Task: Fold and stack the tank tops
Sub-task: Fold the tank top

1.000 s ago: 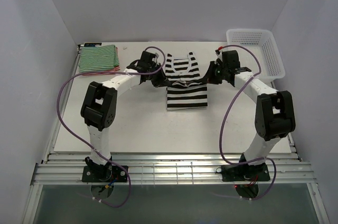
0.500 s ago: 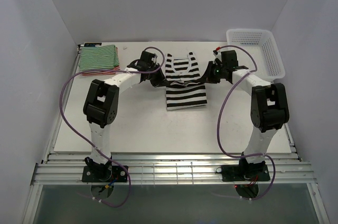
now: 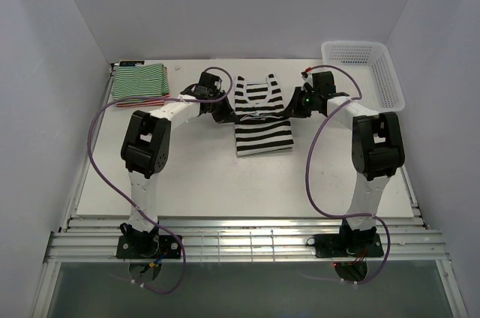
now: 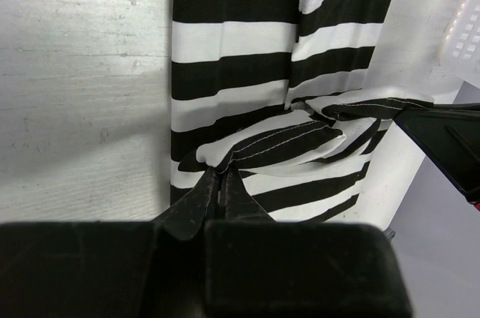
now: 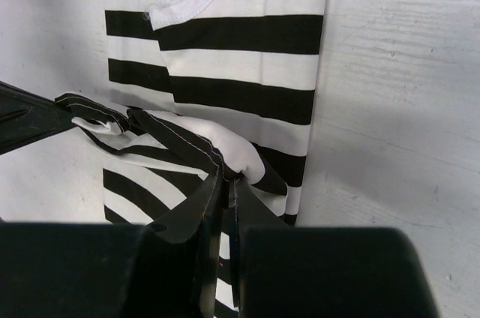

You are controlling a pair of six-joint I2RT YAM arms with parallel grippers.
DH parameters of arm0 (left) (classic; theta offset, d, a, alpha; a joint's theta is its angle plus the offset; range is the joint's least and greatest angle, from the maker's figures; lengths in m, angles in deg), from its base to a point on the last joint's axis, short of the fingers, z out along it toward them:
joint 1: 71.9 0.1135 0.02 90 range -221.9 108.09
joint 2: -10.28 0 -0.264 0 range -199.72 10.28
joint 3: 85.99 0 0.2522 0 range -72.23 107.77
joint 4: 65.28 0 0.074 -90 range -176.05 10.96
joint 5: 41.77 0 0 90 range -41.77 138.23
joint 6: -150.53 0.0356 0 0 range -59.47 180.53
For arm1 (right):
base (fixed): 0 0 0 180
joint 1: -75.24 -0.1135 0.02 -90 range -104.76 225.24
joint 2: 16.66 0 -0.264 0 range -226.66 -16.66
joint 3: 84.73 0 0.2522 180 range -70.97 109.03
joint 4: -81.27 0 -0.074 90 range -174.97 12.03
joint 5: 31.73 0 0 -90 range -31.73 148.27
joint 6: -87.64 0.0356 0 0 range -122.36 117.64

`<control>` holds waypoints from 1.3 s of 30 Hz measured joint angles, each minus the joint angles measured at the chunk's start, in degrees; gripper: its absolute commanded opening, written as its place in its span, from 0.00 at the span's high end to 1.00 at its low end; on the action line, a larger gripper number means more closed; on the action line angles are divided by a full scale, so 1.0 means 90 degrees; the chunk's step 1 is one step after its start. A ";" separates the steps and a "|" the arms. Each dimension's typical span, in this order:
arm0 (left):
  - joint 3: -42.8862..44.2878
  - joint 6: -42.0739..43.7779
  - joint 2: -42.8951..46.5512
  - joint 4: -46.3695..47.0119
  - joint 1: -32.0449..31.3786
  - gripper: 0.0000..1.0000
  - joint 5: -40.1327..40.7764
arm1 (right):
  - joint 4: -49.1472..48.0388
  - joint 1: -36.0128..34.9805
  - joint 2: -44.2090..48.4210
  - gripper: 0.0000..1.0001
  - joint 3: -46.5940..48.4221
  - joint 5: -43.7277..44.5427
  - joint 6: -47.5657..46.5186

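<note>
The black-and-white tank top [image 3: 262, 134] lies flat on the worktop [image 3: 187, 183] between the two arms. Its long axis runs away from the robot's base, with the neckline at the far end and the hem towards the near edge. That axis is what the folding depends on, since the fold has to travel along it towards the neckline.

The left jaws come in from the top's left edge and the right jaws from its right edge. They face each other across the width at about the middle of its length, so neither arm is nearer than the other.

Both pairs of jaws are closed almost fully. The wrist views show each pair pinching a bunched, raised ridge of striped cloth with a stitched edge (probably the hem, though I cannot say for certain). This ridge stretches between the two grips, slightly slack and wrinkled. The far half of the top lies smooth beyond it, and more of the top lies flat on the near side.

I judge the fold to be partly carried over. The next step seems to be opening both pairs of jaws to let go of the ridge.

The green-and-white tank top [image 3: 139, 80] sits folded at the far left corner, well apart from the arms. A red-and-white tank top [image 3: 142, 100] shows only as an edge beneath it. The white basket [image 3: 360, 44] stands at the far right.
</note>
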 measured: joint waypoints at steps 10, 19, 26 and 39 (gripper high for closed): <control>0.0299 0.0053 -0.0170 -0.0007 0.0007 0.75 -0.0005 | -0.0131 0.0010 -0.0185 0.69 0.0182 0.0000 0.0143; 0.0571 0.0131 -0.0219 -0.0138 0.0027 0.02 0.0046 | -0.0226 0.0012 -0.0197 0.08 0.0226 -0.0148 0.0240; 0.0206 0.0124 0.0160 -0.0058 0.0005 0.02 -0.0168 | -0.0379 0.0010 0.1005 0.10 -0.0797 -0.0641 0.0272; -0.1479 -0.0296 0.0911 0.0665 -0.0636 0.02 -0.0690 | -0.1489 -0.0160 0.1707 0.10 -0.2686 -0.1418 0.0916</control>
